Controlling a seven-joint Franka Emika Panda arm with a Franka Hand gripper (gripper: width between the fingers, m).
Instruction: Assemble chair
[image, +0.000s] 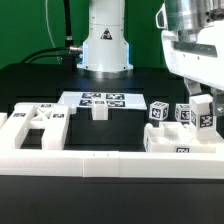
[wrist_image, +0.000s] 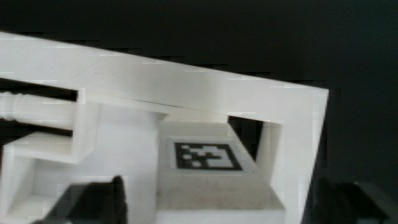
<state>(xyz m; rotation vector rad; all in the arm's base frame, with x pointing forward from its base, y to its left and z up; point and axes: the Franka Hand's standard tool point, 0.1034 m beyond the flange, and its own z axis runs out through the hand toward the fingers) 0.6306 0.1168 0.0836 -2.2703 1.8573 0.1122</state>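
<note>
At the right edge of the exterior view, the Panda arm's gripper (image: 203, 112) hangs over a tagged post (wrist_image: 206, 150) of the chair. Its dark fingers (wrist_image: 93, 200) are spread to either side of the post and, as far as the blurred wrist view shows, clamp nothing. The post stands upright inside a white open frame (wrist_image: 196, 95), which sits at the lower right of the exterior view, just beside the long border wall (image: 100, 165). Whether post and frame are already joined cannot be told. Two small tagged cubes wait near the frame, toward mid-picture. A ladder-like section (image: 35, 125) lies at the lower left, well apart, and the marker board (image: 100, 99) lies at centre. The step in hand looks to be work on this one post. It would go best with the fingers centred on the post, meeting its flat sides squarely and below the tag (a skewed pinch could tip it). The wrist should move straight up and down, so the frame is not shoved along the wall or knocked into the nearby cubes.
</note>
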